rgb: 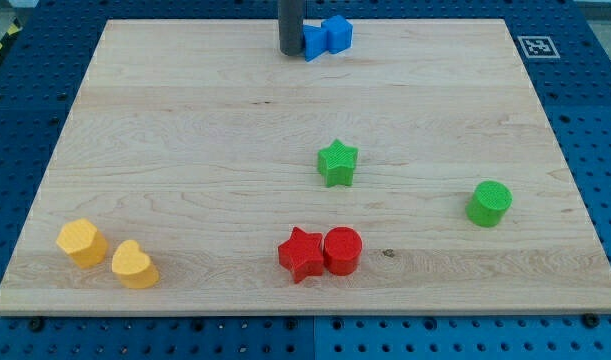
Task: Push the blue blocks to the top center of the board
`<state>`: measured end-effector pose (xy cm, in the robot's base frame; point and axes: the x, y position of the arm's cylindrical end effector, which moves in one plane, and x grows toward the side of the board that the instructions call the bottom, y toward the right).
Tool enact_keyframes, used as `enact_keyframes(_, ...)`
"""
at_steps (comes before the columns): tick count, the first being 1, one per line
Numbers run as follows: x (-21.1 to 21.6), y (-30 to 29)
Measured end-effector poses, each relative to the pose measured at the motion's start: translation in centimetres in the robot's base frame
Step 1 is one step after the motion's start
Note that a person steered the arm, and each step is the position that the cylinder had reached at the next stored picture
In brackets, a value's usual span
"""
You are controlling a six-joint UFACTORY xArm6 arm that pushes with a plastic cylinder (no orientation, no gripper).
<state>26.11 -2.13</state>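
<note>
From where I stand, the two blue blocks sit at the top edge of the wooden desk (185, 120), about the middle of that edge. They touch one another and form a short row whose long axis runs from the view's left, slightly lower, to the view's right, slightly higher. The left blue block (314, 43) looks wedge-like, the right blue block (338, 33) more like a cube, though both are small and their exact shapes are hard to make out. My tip (290, 51) stands right against the left side of the left blue block; the dark rod above it is cut off by the view's top. There is no pincer on this arm, so nothing opens or grips.

Near the desk's centre lies a green star (337, 162), and toward the right edge a green cylinder (489, 203). By the bottom edge a red star (302, 254) touches a red cylinder (342, 250). In the bottom left corner sit a yellow hexagonal block (82, 242) and a yellow heart-shaped block (134, 265), just beside each other
</note>
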Motion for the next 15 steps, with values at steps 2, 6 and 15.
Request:
enact_keyframes(2, 3.9, 6.1)
enact_keyframes(6, 1.6, 5.4)
enact_keyframes(15, -1.5, 16.6)
